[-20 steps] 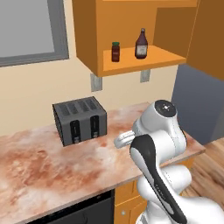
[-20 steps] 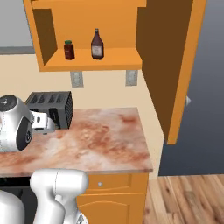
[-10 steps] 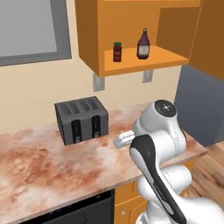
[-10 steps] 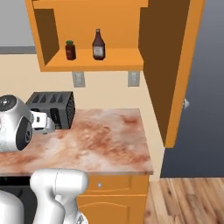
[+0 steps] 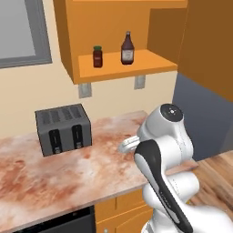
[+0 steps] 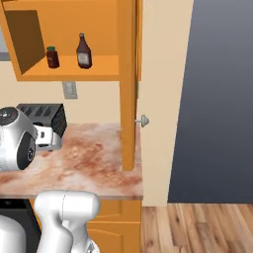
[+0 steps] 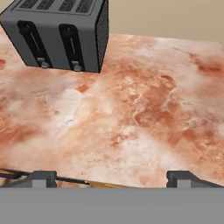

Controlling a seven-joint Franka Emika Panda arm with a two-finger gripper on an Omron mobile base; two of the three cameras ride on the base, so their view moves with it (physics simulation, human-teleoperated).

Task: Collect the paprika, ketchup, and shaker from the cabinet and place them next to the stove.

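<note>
From where I'm driving, the cabinet [image 5: 136, 63] shelf has the paprika [image 5: 97, 56] and the ketchup [image 5: 127, 48] standing upright, near each other but apart. Below, the marbled reddish countertop [image 5: 68, 173] carries a dark grey toaster [image 5: 63, 129] by the wall.

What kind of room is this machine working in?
Most likely a kitchen: a grey toaster sits on a marbled counter, and an orange wall cabinet holds a ketchup bottle and a paprika jar.

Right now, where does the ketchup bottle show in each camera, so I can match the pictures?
Left base view: ketchup bottle upper middle, on the cabinet shelf, right of the paprika jar.
Right base view: upper left, again right of the jar.
Hand view: not in it.
Shared landmark: the toaster on the counter.
</note>
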